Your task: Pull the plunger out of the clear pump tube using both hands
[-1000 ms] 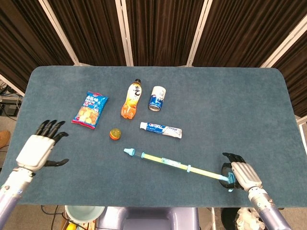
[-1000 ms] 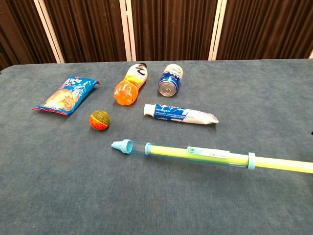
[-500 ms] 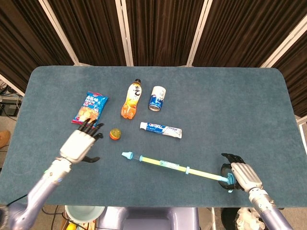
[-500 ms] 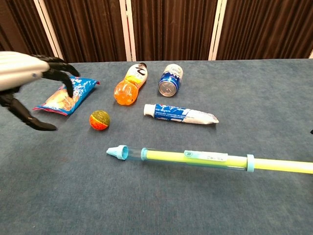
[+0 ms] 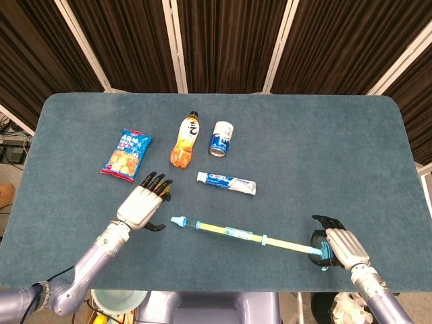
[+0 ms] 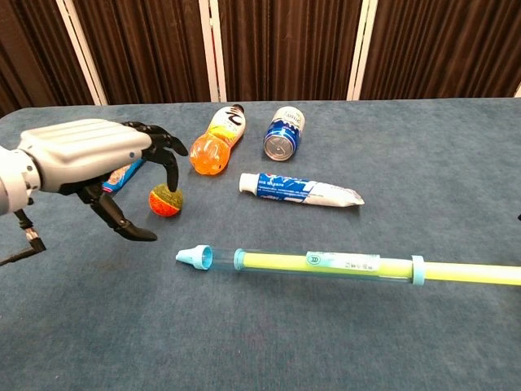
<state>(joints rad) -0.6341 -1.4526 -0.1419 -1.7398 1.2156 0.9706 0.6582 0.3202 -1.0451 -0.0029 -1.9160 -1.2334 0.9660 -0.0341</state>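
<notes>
My right hand (image 5: 335, 247) grips the plunger (image 5: 291, 244) handle while my left hand (image 5: 143, 206), fingers spread and empty, hovers near the pump tube (image 6: 305, 261) tip.

On the blue-grey counter (image 5: 324, 148) the clear pump tube (image 5: 219, 229) lies slanted, its pale blue cap toward the left. The yellow plunger (image 5: 287, 242) sticks out of its right end and runs to a blue handle held by the right hand (image 5: 337, 246), whose fingers (image 5: 322, 221) curl around it near the front edge. The left hand (image 5: 142, 204) hovers just left of the tube's cap, dark fingers (image 5: 156, 181) spread and holding nothing, thumb pointing toward the cap. Farther back lie a chip bag (image 5: 126, 154), an orange bottle (image 5: 185, 140), a blue can (image 5: 221, 138) and a toothpaste tube (image 5: 226, 182). The left hand's fingers cover the spot beside the toothpaste tube's left end.
</notes>
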